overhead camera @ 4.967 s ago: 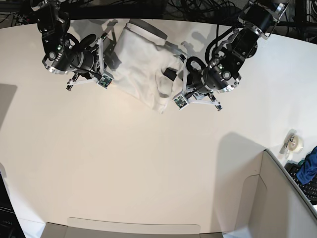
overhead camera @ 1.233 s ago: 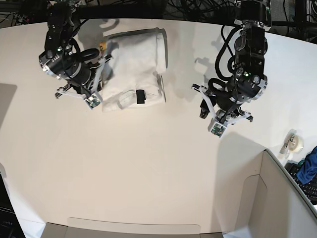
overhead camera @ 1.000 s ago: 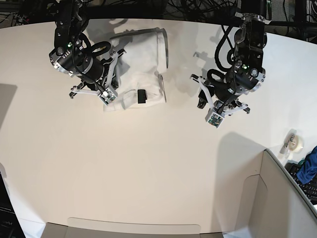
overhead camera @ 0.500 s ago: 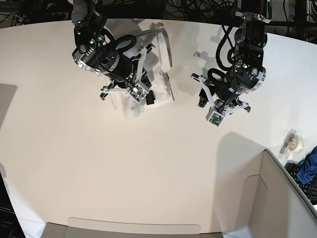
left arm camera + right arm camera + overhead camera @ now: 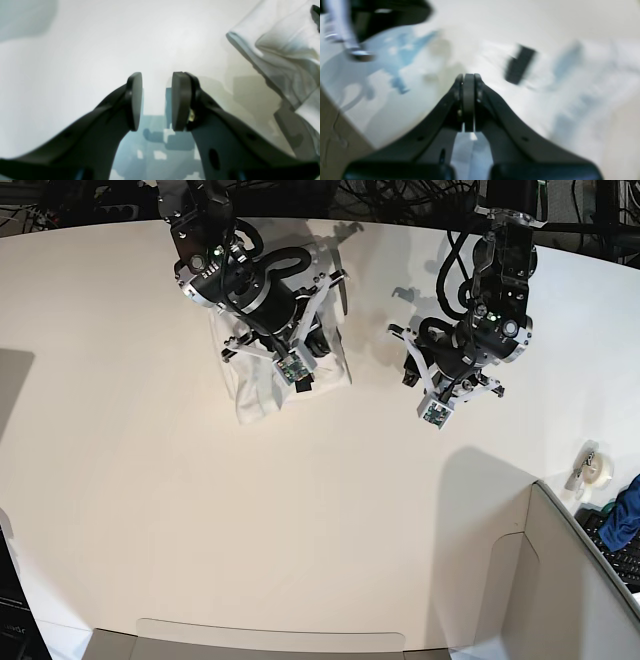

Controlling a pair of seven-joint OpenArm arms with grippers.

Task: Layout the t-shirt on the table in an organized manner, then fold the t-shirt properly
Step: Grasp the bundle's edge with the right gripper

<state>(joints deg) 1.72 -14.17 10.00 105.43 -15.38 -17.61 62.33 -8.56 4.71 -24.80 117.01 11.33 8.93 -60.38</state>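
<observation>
Above t-shirt (image 5: 250, 395), right end effector (image 5: 298, 377)

The base view looks straight down from high above the wide off-white matte desk (image 5: 250, 510). Each wrist view sits close behind its own gripper, facing mostly down and well above the desk. All three share the folded white cotton t-shirt (image 5: 250, 395) (image 5: 282, 47) (image 5: 582, 82).
</observation>
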